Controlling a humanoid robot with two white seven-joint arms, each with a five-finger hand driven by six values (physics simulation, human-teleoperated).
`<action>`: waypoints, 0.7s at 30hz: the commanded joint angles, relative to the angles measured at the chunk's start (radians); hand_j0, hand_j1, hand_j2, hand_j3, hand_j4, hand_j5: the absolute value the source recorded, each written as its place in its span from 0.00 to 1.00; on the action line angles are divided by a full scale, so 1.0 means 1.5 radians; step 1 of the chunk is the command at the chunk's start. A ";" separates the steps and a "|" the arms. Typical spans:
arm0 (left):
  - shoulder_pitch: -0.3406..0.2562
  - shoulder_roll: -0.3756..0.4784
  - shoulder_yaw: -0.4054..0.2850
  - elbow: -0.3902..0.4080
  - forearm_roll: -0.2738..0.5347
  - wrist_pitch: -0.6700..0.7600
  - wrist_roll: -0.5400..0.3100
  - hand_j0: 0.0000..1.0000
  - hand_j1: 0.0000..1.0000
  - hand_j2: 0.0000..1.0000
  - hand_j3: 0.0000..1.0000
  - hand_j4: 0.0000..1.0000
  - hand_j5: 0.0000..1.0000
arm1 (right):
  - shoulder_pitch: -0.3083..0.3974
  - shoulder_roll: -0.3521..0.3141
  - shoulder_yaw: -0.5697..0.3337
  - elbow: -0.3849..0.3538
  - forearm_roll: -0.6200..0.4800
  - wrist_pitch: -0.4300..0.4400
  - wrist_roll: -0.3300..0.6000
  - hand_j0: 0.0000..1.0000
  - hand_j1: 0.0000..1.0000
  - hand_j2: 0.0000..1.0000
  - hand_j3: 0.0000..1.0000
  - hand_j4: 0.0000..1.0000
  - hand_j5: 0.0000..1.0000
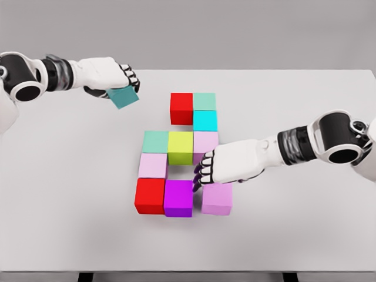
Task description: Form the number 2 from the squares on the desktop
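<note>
My left hand (108,73), upper left of the frame, pinches the teal square (123,96); the open top-row place beside the red square (181,108) lies right and slightly lower. My right hand (226,166) hovers, fingers seemingly curled.

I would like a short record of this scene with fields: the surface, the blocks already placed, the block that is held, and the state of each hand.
surface: white table
top row: red block, mint block, cyan block below the mint one
middle row: green block, yellow block, pale pink block
left link: pink block
bottom row: second red block, purple block, lilac block
held block: teal block, tilted, above the table
left hand: grasps the teal block
right hand: fingers curled, over the lilac block, holds nothing
</note>
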 commanded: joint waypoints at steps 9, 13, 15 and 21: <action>0.000 0.001 -0.003 -0.057 -0.016 0.003 0.003 0.38 0.38 0.38 0.38 0.38 0.38 | 0.006 -0.098 -0.051 0.000 -0.005 0.002 0.000 1.00 1.00 1.00 1.00 1.00 1.00; -0.001 -0.007 -0.008 -0.057 -0.058 0.003 0.003 0.39 0.39 0.39 0.39 0.39 0.39 | 0.035 -0.177 -0.052 0.000 0.000 0.002 0.000 1.00 1.00 1.00 1.00 1.00 1.00; -0.001 -0.016 -0.009 -0.056 -0.082 0.003 0.003 0.39 0.39 0.39 0.39 0.39 0.39 | 0.038 -0.177 -0.046 0.001 0.052 0.002 0.000 1.00 1.00 1.00 1.00 1.00 1.00; -0.001 -0.028 -0.024 -0.058 -0.094 0.003 0.003 0.39 0.39 0.39 0.39 0.39 0.39 | 0.051 -0.166 -0.017 0.001 0.107 0.002 0.000 1.00 1.00 1.00 1.00 1.00 1.00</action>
